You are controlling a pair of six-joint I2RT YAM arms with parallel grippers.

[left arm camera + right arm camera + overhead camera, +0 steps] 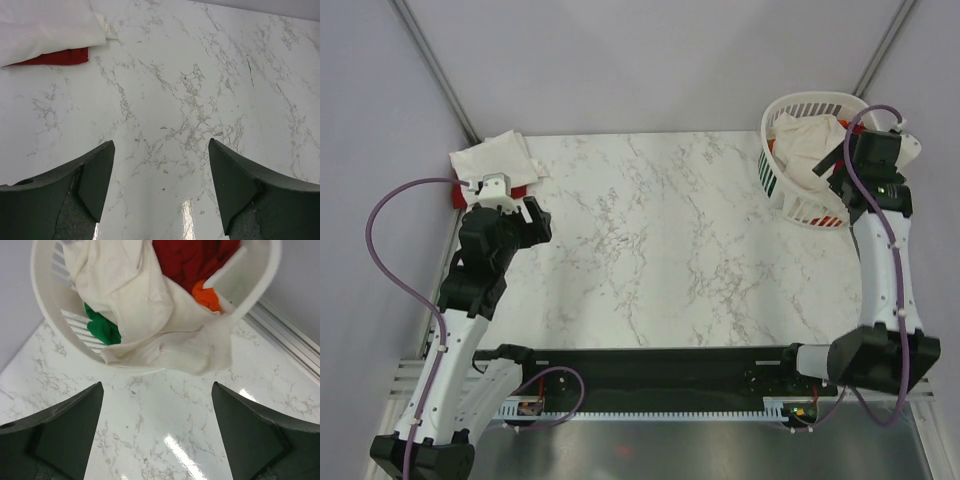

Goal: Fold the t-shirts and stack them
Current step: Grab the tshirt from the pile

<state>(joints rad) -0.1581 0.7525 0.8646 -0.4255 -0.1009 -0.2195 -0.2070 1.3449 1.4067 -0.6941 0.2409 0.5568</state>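
A white slatted basket sits at the far right corner of the marble bench, tipped so that its mouth faces the right arm. It holds a jumble of unfolded clothes. A cream t-shirt fills most of it and spills over the near rim, its lower fold hanging clear of the bench. Behind the cream t-shirt lies a red garment, with an orange garment at its lower edge and a green garment pressed against the slats on the left. The right claw hovers over bare marble just in front of the basket, its fingers spread wide and holding nothing. At the far left corner of the bench a folded cream shirt lies on top of a folded red shirt, whose edge shows beneath it. The left claw is near this stack, also spread wide and empty, with only marble between its fingers.
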